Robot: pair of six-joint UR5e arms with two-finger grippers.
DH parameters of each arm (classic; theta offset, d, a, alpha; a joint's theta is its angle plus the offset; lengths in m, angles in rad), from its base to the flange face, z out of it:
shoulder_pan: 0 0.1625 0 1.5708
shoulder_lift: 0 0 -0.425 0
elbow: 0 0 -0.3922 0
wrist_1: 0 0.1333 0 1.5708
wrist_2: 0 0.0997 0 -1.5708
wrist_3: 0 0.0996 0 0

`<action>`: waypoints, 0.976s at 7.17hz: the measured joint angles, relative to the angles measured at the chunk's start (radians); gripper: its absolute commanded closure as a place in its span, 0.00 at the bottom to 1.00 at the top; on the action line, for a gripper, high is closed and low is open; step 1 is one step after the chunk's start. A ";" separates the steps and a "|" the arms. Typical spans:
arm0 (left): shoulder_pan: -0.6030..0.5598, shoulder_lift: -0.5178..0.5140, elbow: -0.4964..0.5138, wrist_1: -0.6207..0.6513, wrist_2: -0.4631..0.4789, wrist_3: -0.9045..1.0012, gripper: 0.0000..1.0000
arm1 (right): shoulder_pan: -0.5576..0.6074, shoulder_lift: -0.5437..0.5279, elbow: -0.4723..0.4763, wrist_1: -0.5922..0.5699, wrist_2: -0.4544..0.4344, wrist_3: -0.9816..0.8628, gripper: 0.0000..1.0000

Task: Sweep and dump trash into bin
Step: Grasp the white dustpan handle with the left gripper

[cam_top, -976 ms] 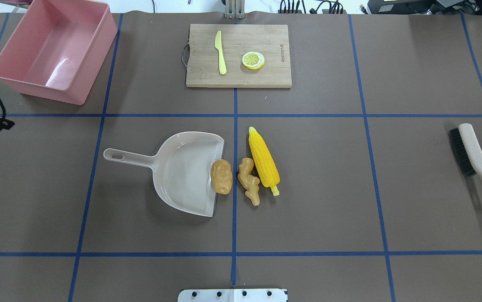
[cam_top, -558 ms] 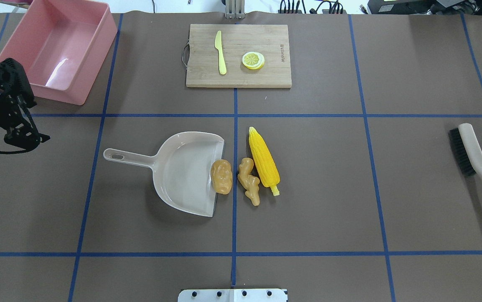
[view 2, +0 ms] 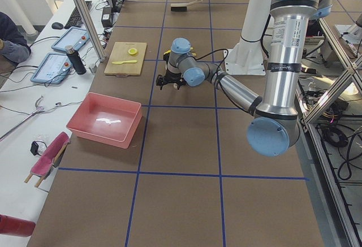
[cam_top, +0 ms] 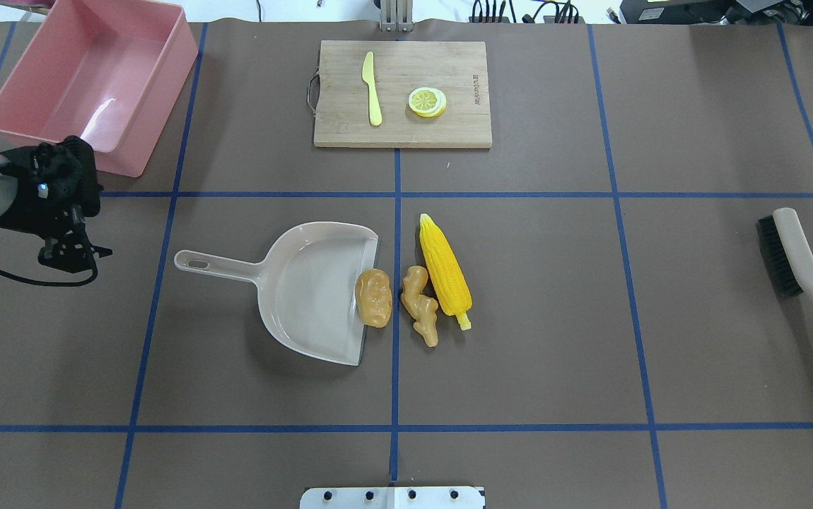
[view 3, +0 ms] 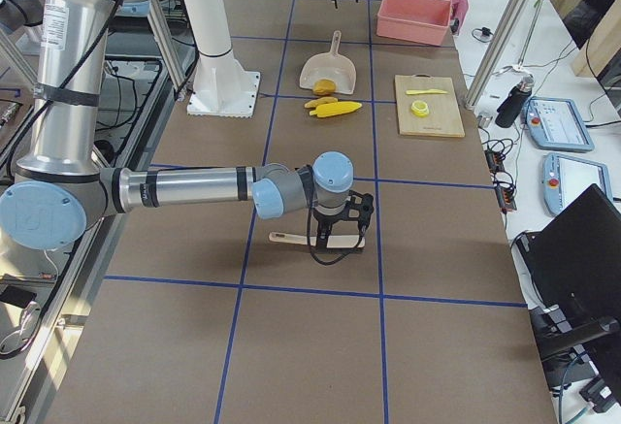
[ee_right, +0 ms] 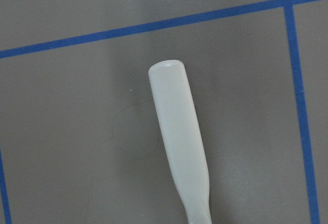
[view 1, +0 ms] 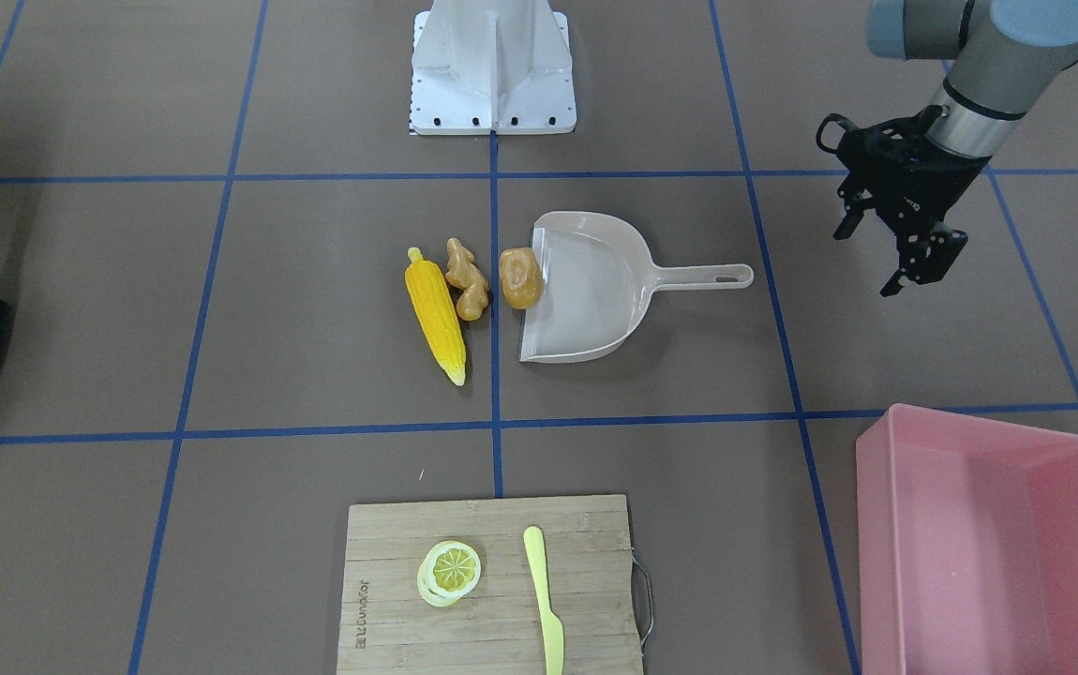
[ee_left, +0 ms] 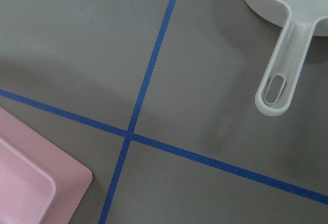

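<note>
Nothing looks swept yet. The corn cob (cam_top: pixel 445 272), ginger root (cam_top: pixel 420 305) and potato-like lump (cam_top: pixel 373 297) lie side by side mid-frame in the overhead view, and only the lump touches the lip of the dustpan (cam_top: pixel 307 297). The pink bin (cam_top: pixel 166 106) stands empty at upper left. The left gripper (cam_top: pixel 73 253) hovers off the dustpan's handle end, fingers spread and empty. The right gripper (view 3: pixel 340 242) hangs over the brush (cam_top: pixel 806 272) at the right edge, its fingers spread too. Grasping both tools, sweeping and dumping all seem still to do.

- A brown table (cam_top: pixel 696 318) fills the middle, marked into squares by blue tape (cam_top: pixel 519 194).
- A white bench (view 2: pixel 17 122) runs along one side, holding two tablets (view 2: pixel 69 39) and a keyboard (view 2: pixel 73 16).
- A metal post (view 2: pixel 85 18) stands at the bench's edge.
</note>
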 measured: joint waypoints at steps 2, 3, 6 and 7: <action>0.076 -0.035 0.013 0.066 0.004 0.005 0.01 | -0.098 -0.046 -0.001 0.102 -0.026 0.037 0.00; 0.096 -0.050 0.020 0.095 0.007 0.010 0.01 | -0.140 -0.077 -0.001 0.144 -0.054 0.041 0.00; 0.112 -0.143 0.094 0.115 0.016 0.035 0.01 | -0.231 -0.133 -0.009 0.202 -0.142 0.043 0.00; 0.112 -0.162 0.104 0.114 0.017 0.040 0.01 | -0.248 -0.136 -0.019 0.205 -0.154 0.044 0.04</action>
